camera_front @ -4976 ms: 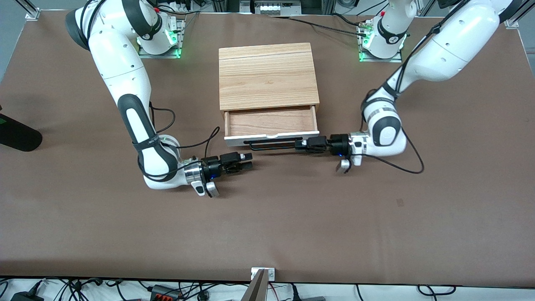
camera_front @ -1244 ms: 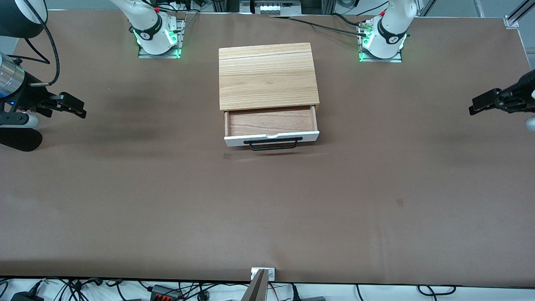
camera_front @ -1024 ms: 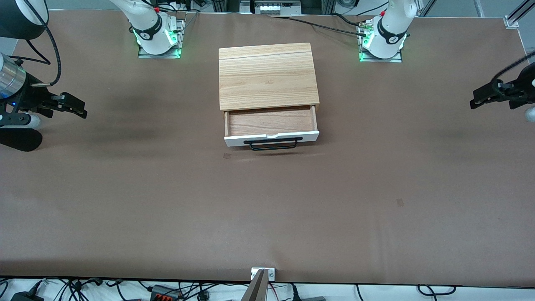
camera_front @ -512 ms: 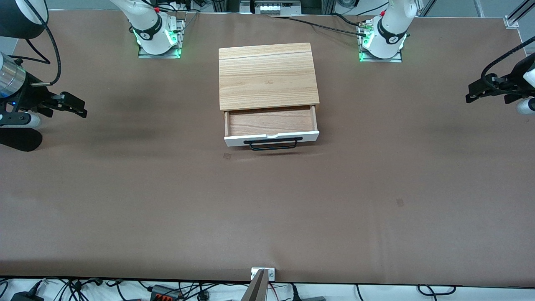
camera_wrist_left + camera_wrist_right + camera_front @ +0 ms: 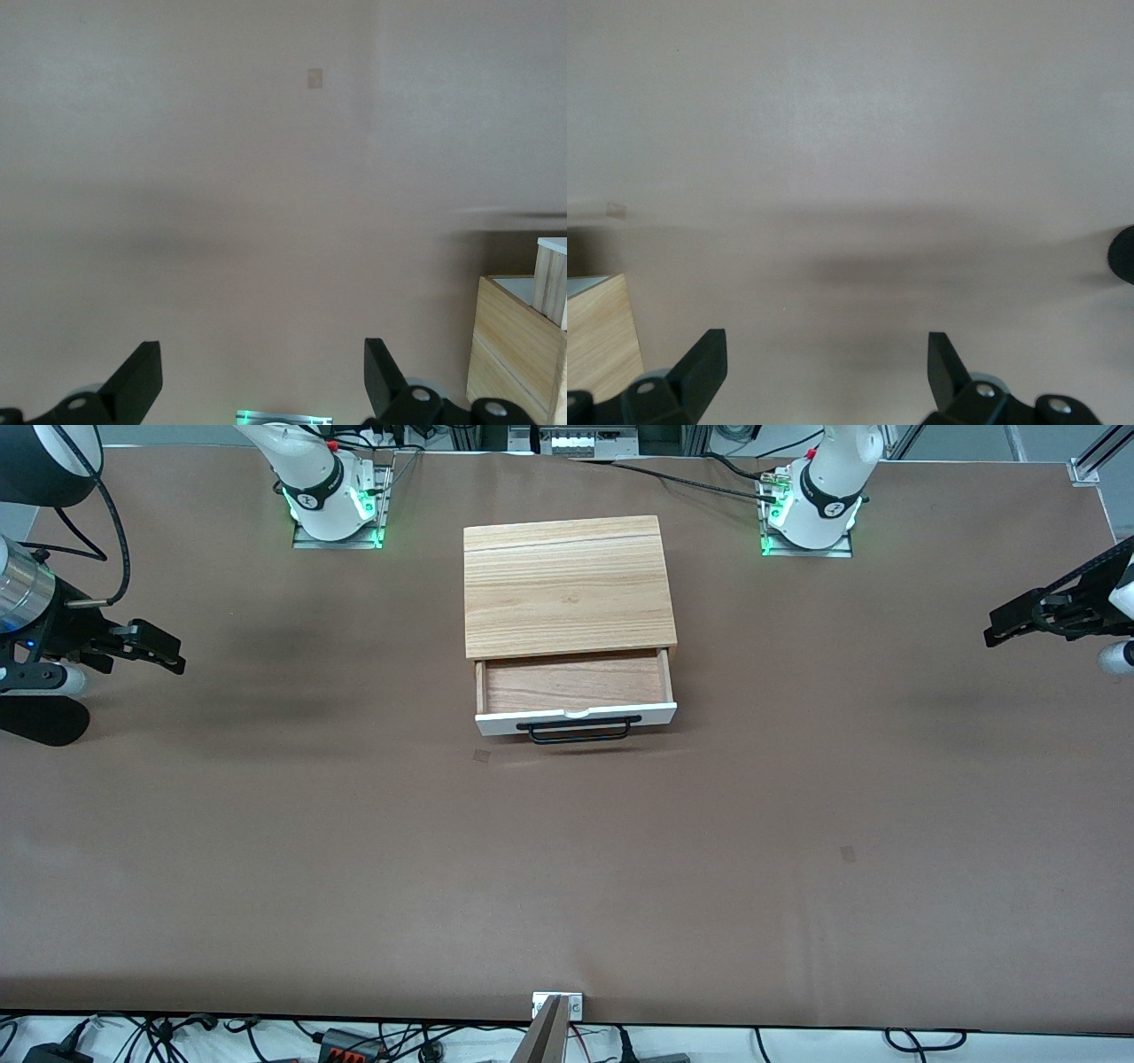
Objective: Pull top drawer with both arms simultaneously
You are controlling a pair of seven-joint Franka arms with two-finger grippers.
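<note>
Front view, near to far: lower half of frame is bare brown table point(image 5: 567, 886), with a small metal bracket point(image 5: 557, 1005) at its near edge, bottom centre. Above that, at centre frame, the top drawer point(image 5: 574, 698) stands pulled out of the cabinet point(image 5: 567, 584) toward the camera; white front panel with black bar handle point(image 5: 578, 729) lowest, light wood inside showing, nothing in it. Cabinet's wood-grain top board sits just above the drawer in frame, upper centre. Neither gripper touches the drawer; both well apart from it. Right gripper point(image 5: 164, 654) at the left edge of frame, mid-upper height, up over bare table toward the right arm's end, fingers spread apart, holding nothing. Left gripper point(image 5: 1010, 622) at the right edge of frame, about the same height, over bare table toward the left arm's end, fingers also apart and empty. Wrist views confirm: both show spread black fingers point(image 5: 137, 382) point(image 5: 702, 365) over plain table, cabinet corner at frame edge. Arm bases point(image 5: 330, 500) point(image 5: 811, 505) with green lights at the top of frame, either side of the cabinet.
</note>
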